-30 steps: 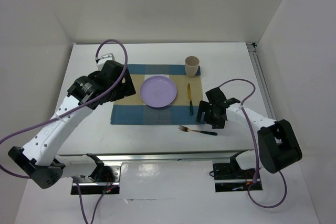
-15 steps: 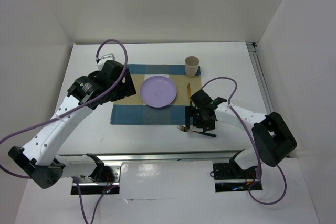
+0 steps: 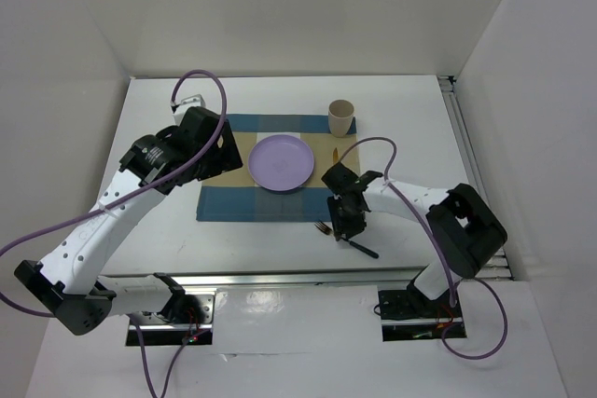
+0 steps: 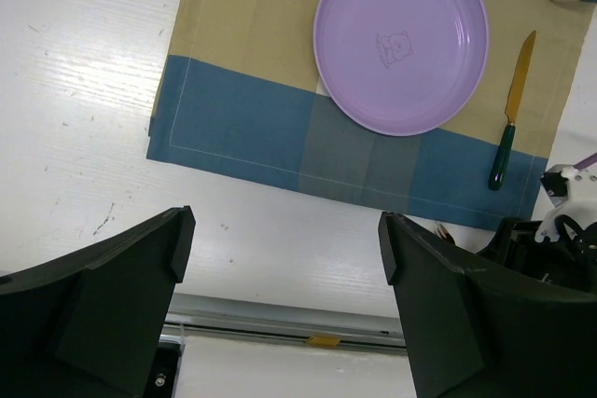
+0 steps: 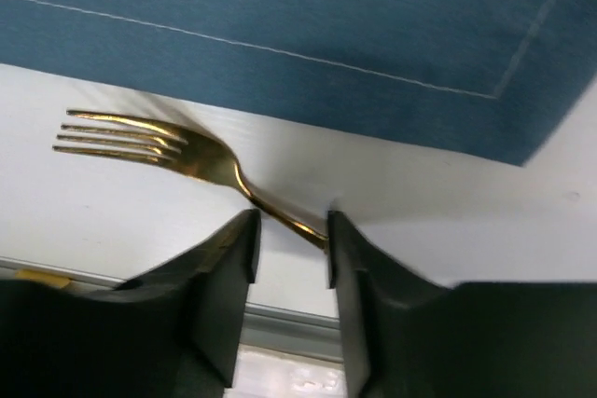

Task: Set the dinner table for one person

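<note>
Purple plate (image 3: 282, 162) and green-handled knife (image 4: 513, 104) on checked placemat (image 3: 233, 204), tan cup (image 3: 341, 117) at its corner.

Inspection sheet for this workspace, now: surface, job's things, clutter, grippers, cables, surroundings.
Surface: white table, checked placemat laid on it.
Job's things: plate at the mat's centre; cup upright at its far right corner; knife on the mat, right of the plate; fork off the mat, on the table by its near right corner.
Clutter: nothing seen.
Grippers: left gripper open, empty, above the table; right gripper down at the fork, fingers either side of its neck, grip unclear.
Cables: purple cable loops off each arm; no snag seen.
Surroundings: white walls; rail along the table's right edge.
</note>
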